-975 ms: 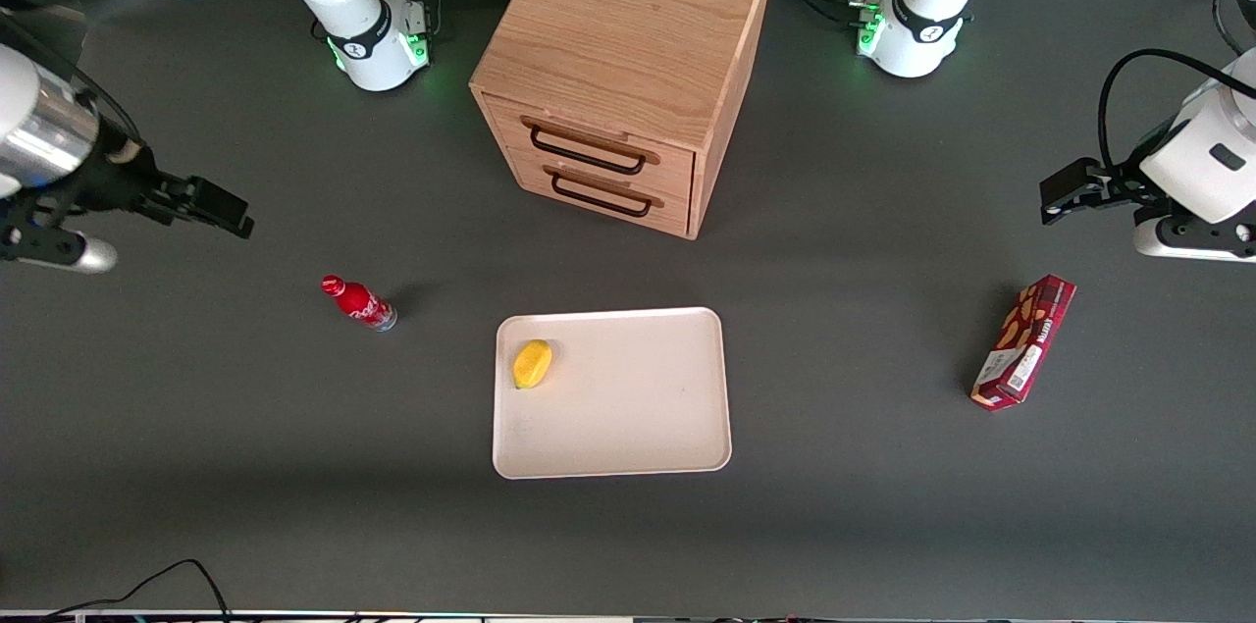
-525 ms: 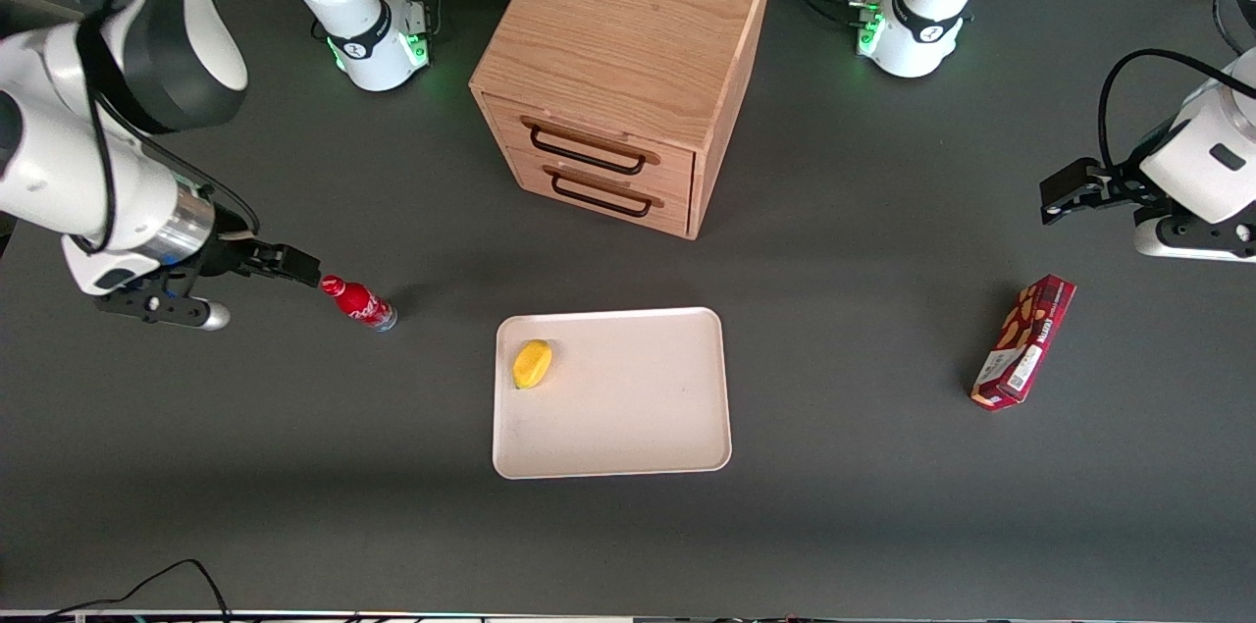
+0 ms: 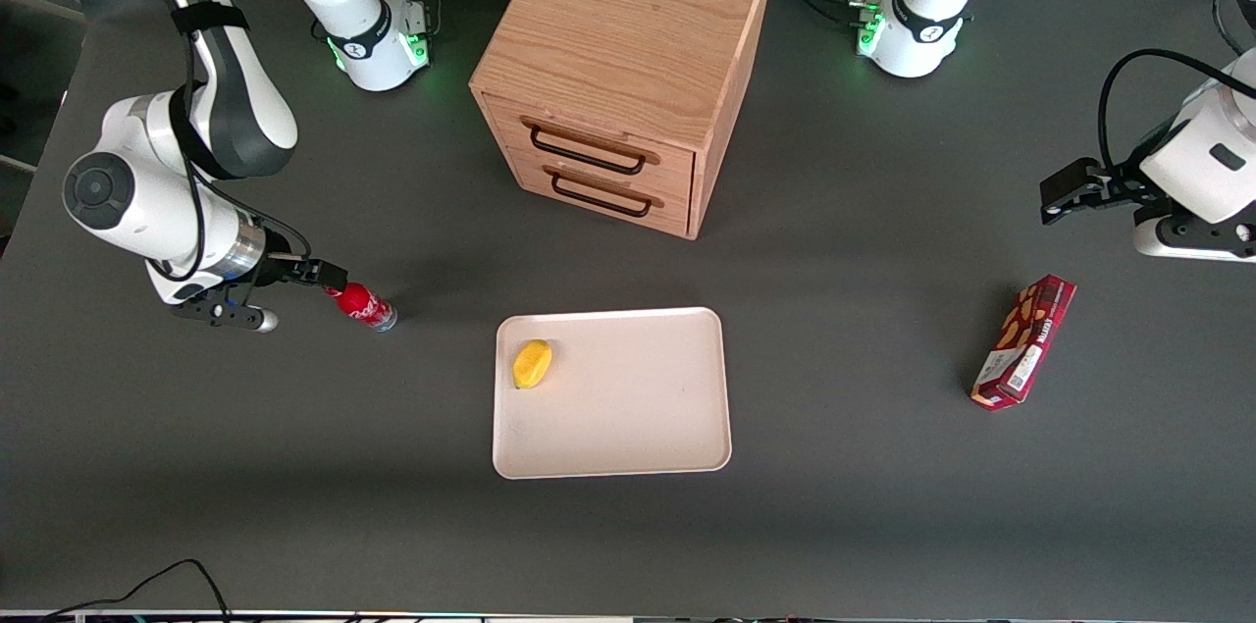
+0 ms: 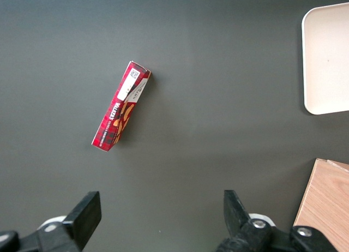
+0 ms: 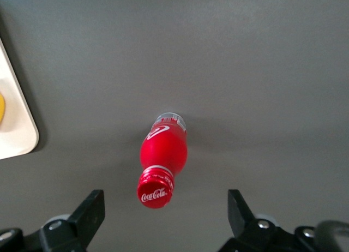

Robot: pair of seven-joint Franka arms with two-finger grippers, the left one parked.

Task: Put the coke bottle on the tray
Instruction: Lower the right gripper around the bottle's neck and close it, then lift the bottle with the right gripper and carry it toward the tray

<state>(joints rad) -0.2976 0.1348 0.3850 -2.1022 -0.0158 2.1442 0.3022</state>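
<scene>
The coke bottle (image 3: pixel 365 306) is small and red with a red cap. It stands on the dark table beside the tray, toward the working arm's end. In the right wrist view the coke bottle (image 5: pixel 162 156) shows from above, its cap between the two fingers. My gripper (image 3: pixel 329 278) is open and hovers above the cap, holding nothing; it also shows in the right wrist view (image 5: pixel 166 214). The cream-beige tray (image 3: pixel 628 427) lies flat in the middle of the table, and its corner shows in the right wrist view (image 5: pixel 19 135).
A yellow fruit (image 3: pixel 532 363) lies on the tray. A wooden drawer cabinet (image 3: pixel 628 64) stands farther from the front camera than the tray. A red snack box (image 3: pixel 1023 340) lies toward the parked arm's end, also in the left wrist view (image 4: pixel 120 111).
My gripper has come in from the table's edge toward the bottle and lowered over its cap. The bottle, tray and fruit have not moved.
</scene>
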